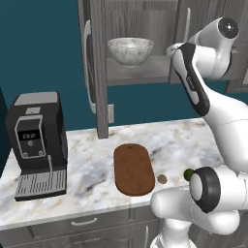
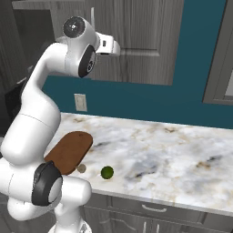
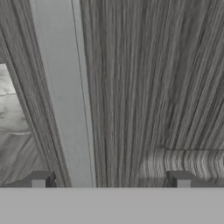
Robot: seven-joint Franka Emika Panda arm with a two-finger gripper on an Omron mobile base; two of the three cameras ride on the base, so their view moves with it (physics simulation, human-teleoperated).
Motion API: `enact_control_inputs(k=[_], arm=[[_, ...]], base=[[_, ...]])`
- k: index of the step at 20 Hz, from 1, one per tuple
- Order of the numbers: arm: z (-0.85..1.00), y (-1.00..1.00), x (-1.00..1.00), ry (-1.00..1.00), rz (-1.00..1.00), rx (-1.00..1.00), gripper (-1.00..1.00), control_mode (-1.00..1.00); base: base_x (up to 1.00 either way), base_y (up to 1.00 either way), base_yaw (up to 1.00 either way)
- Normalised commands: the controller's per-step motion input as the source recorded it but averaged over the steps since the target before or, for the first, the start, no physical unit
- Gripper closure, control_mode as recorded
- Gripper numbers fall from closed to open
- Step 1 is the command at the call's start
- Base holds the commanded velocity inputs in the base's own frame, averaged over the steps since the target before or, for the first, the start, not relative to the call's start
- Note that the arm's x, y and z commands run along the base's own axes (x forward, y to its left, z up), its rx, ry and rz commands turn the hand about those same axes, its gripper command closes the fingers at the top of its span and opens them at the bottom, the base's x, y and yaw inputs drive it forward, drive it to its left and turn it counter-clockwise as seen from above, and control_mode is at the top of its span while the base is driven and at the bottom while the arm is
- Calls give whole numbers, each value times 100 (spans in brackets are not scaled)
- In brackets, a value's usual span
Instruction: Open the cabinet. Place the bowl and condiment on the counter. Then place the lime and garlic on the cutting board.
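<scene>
Black coffee machine (image 1: 38, 145) at far left of the left base view, standing on the counter (image 1: 87, 164), about 9 o'clock from the board (image 1: 133, 169). Cabinet (image 1: 140, 43) above: left door (image 1: 97, 68) swung out, edge-on to the camera, its silver handle (image 1: 87, 68) showing on the left face. Bowl (image 1: 131, 51) sits on the shelf inside, just past that door, at 12 o'clock from the board. Right door looks closed or close to it; the arm's hand is up against it.

Board lies flat on the counter, long axis running away from the base, bare on top. Garlic (image 1: 162, 178) on the marble just beside the board, at its 4 o'clock, not on it. Lime (image 1: 188, 174) at 3 o'clock of the garlic, partly behind the arm's lower joint in the left base view; clear in the right base view, where it rests near the counter's front edge. Both fruit and bulb apart from each other, neither touching the board as far as I can tell.

Hand view: gripper (image 3: 110, 178) faces grey wood grain at close range, a pale bar handle (image 3: 63, 96) running roughly 12 to 6 o'clock between the two fingertips (image 3: 38, 179). Jaws spread wide, nothing gripped. Sliver of marbled bowl at 9 o'clock in that view.

Wall outlet (image 2: 81, 102) on the teal wall in the right base view.
</scene>
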Motion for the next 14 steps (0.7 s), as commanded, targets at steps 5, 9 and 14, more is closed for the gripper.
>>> enact_control_inputs(k=[5, 9, 14], arm=[[1, -3, 45, -1, 0, 0, -100, -100], [0, -2, 44, -1, 0, 0, -100, -100], [0, -5, 49, -4, 0, 0, 100, -100]], base=[[0, 0, 0], [0, 0, 0], [0, 0, 0]])
